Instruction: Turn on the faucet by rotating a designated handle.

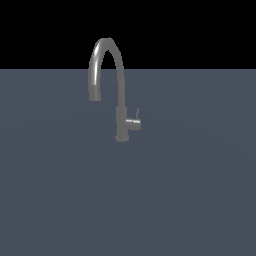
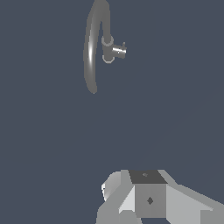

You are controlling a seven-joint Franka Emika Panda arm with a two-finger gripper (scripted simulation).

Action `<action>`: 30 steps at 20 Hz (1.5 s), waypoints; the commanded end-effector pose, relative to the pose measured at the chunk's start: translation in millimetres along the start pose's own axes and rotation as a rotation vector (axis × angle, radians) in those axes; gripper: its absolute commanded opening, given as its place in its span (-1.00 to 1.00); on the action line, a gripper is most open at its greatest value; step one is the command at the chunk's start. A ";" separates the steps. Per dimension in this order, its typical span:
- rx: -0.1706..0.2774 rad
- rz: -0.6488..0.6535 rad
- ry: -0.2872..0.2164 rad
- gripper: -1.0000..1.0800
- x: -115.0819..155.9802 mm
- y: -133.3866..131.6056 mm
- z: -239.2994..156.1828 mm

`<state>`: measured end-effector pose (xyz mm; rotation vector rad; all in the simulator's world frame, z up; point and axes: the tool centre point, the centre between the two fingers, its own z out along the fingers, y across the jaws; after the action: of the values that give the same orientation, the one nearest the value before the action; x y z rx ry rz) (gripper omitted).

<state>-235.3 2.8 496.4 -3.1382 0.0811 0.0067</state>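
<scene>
The faucet (image 1: 119, 95) is a tall dull-grey gooseneck standing on the flat grey-blue surface, its arched spout curving toward the exterior view's left. The handle (image 1: 133, 123) is a short grey stub jutting from the stem toward the exterior view's right, with a thin lever pin standing up from it. In the wrist view the faucet (image 2: 92, 52) and its handle (image 2: 118, 51) appear far off. My gripper (image 2: 146, 186) shows only as pale grey blocks at the picture's edge, well apart from the handle. Its fingers are too cropped to read. The arm is out of the exterior view.
A flat grey-blue surface (image 1: 128, 190) stretches around the faucet, with a black background behind it.
</scene>
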 end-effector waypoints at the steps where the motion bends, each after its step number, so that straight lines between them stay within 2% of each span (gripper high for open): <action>1: 0.019 0.020 -0.016 -1.00 7.6 -0.8 1.8; 10: 0.133 0.138 -0.112 -1.00 52.7 -3.3 13.7; 30: 0.472 0.485 -0.394 -1.00 175.9 8.5 72.9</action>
<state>-69.6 -12.4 428.8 -2.5576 0.6840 0.4924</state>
